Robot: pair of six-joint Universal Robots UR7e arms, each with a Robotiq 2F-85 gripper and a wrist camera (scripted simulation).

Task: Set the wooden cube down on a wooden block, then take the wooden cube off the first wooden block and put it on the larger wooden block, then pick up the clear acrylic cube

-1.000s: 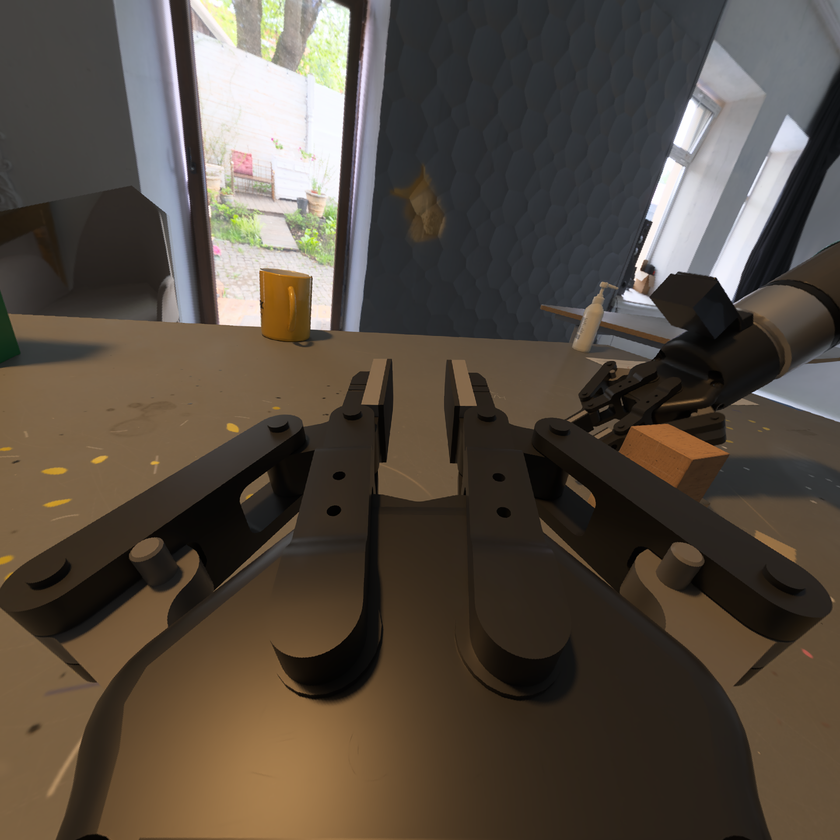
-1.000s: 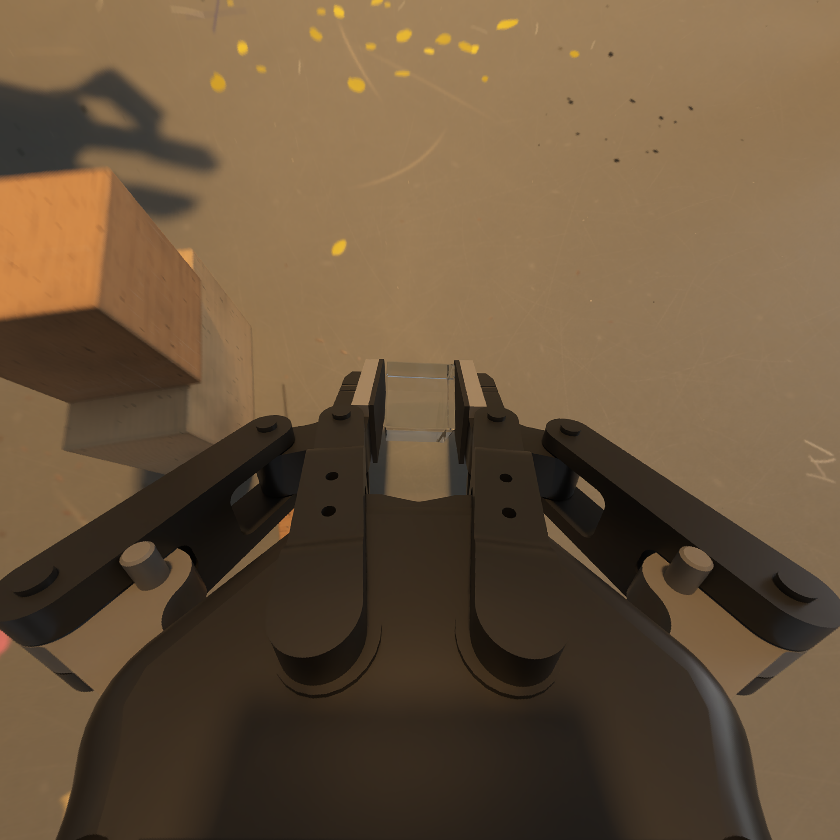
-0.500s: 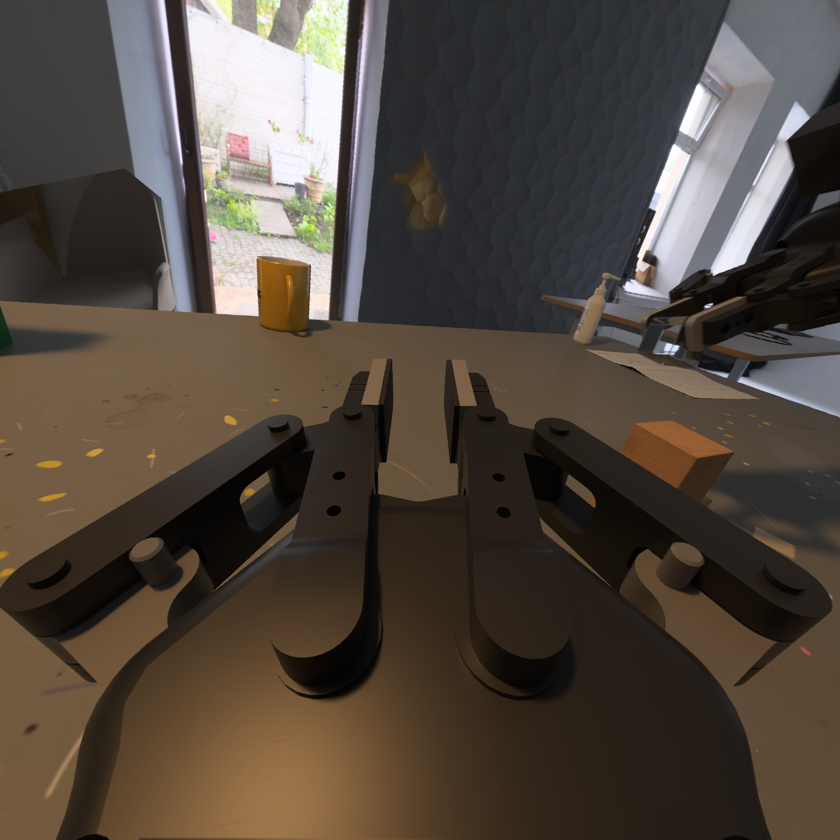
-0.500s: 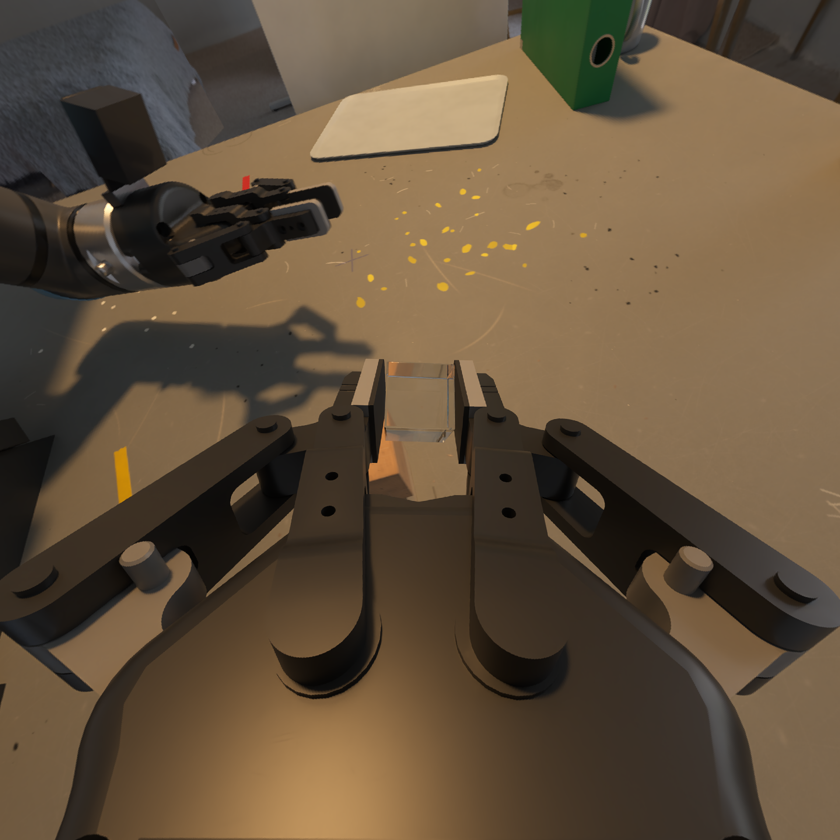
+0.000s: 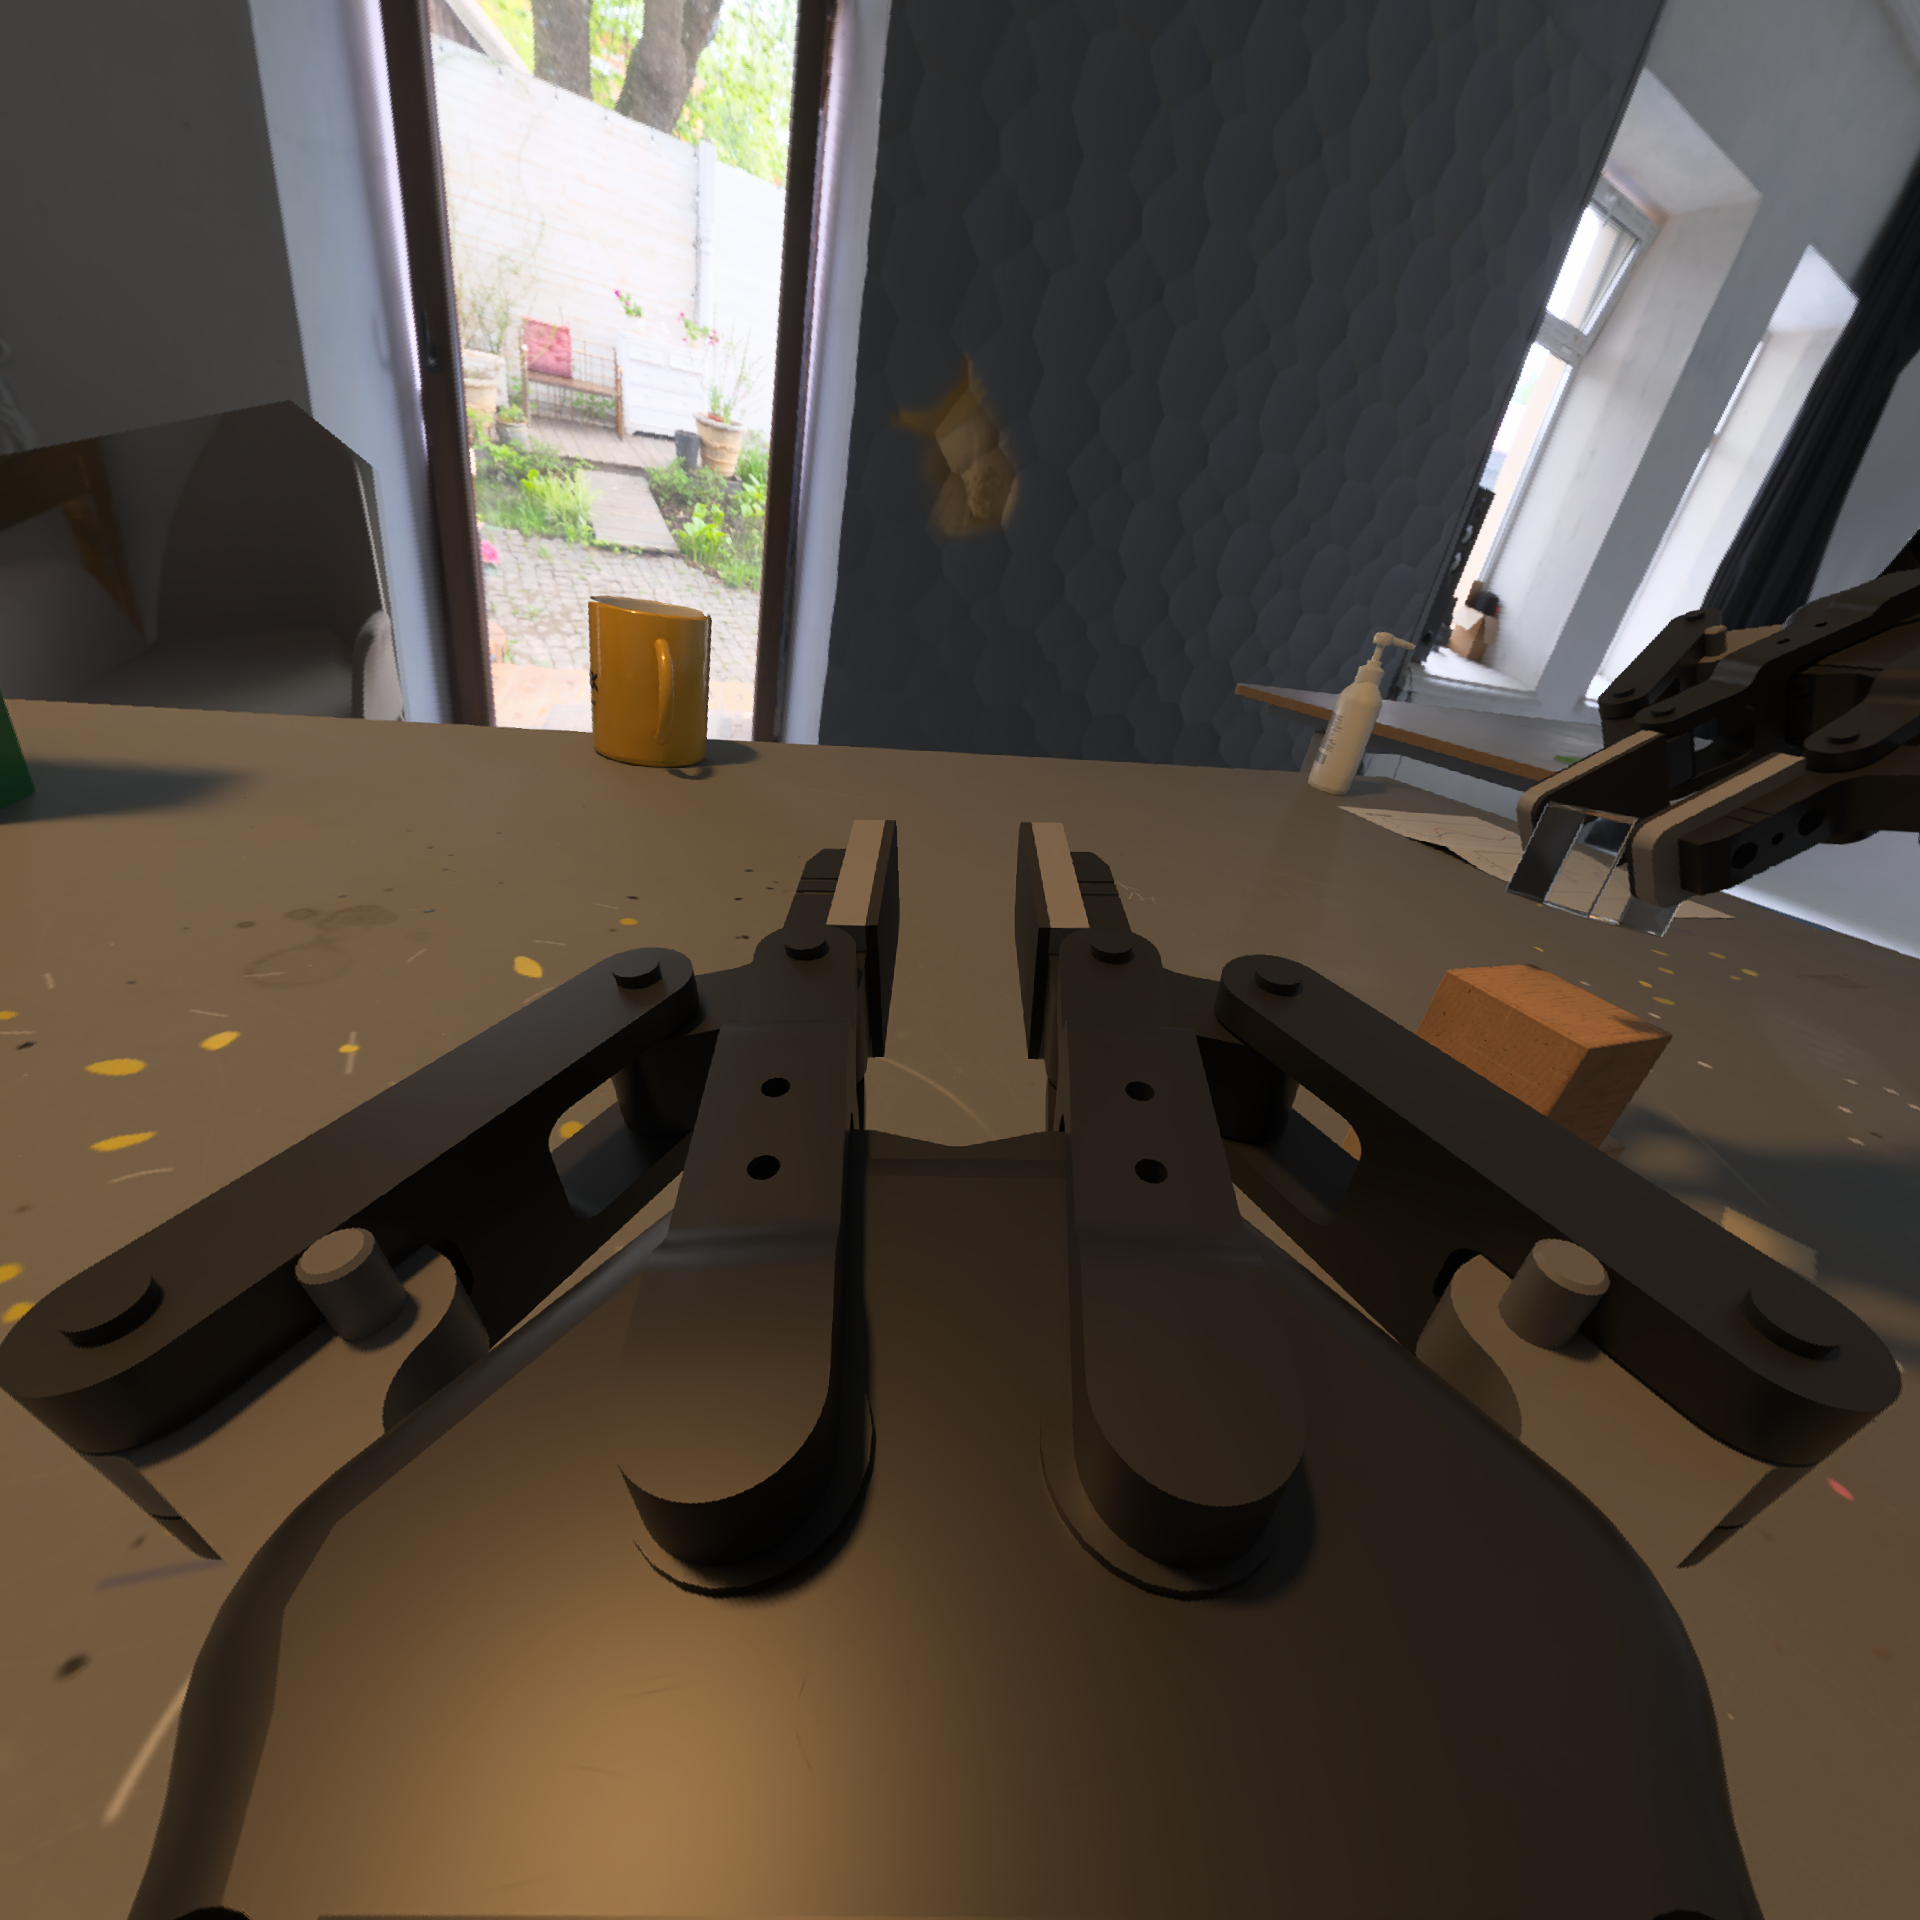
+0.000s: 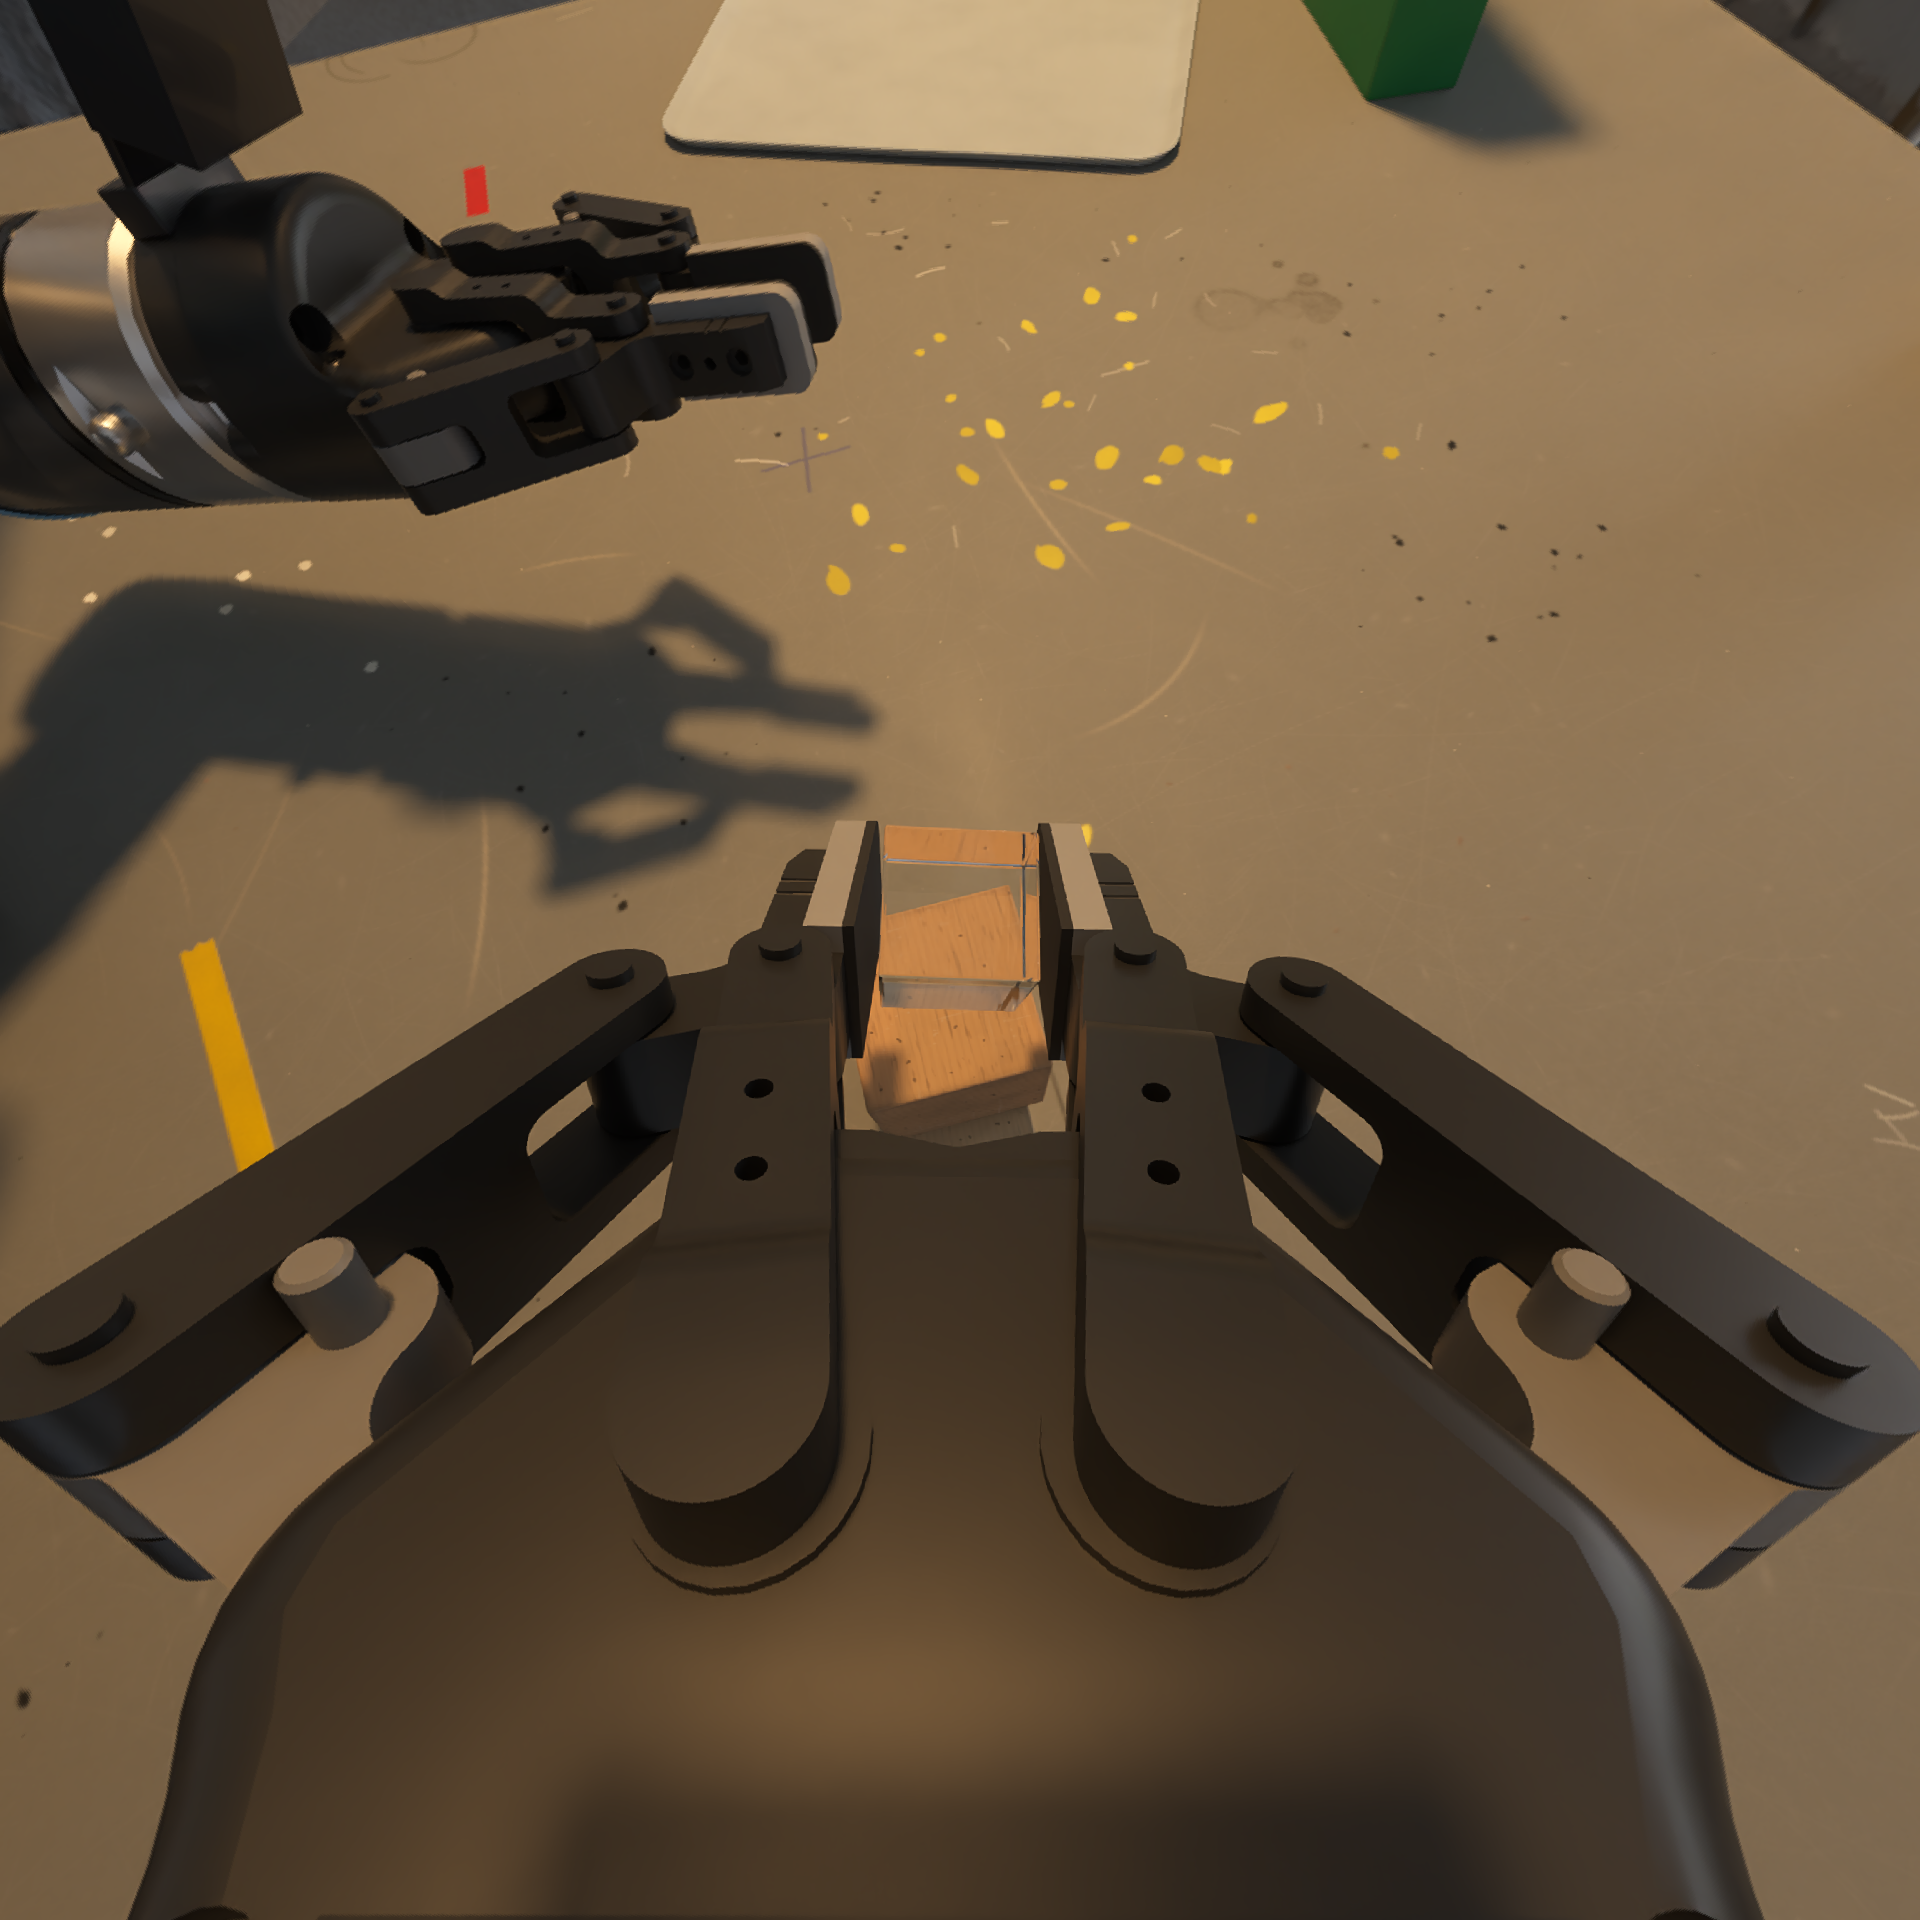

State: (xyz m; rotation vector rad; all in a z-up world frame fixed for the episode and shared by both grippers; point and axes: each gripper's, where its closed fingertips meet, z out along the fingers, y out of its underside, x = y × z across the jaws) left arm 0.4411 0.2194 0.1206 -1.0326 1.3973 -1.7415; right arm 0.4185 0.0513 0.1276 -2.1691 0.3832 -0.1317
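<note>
My right gripper (image 6: 956,904) is shut on the clear acrylic cube (image 6: 956,920) and holds it in the air above the table. Through and below the clear cube I see the wooden cube (image 6: 961,1055), resting on a paler wooden block (image 6: 940,1120) that barely shows. In the left wrist view the wooden cube (image 5: 1538,1049) sits to the right, and the right gripper (image 5: 1579,847) hovers above it with the clear cube (image 5: 1574,868). My left gripper (image 5: 956,883) is open and empty over the table. It also shows in the right wrist view (image 6: 800,301), at the upper left.
A yellow mug (image 5: 649,681) stands at the table's far edge. A white mat (image 6: 935,83) and a green box (image 6: 1403,42) lie at the far side. A strip of yellow tape (image 6: 223,1049) and a red mark (image 6: 475,190) are on the table.
My right gripper has risen from the table with the clear cube in it and now hangs over the wooden cube. The left gripper has hardly moved.
</note>
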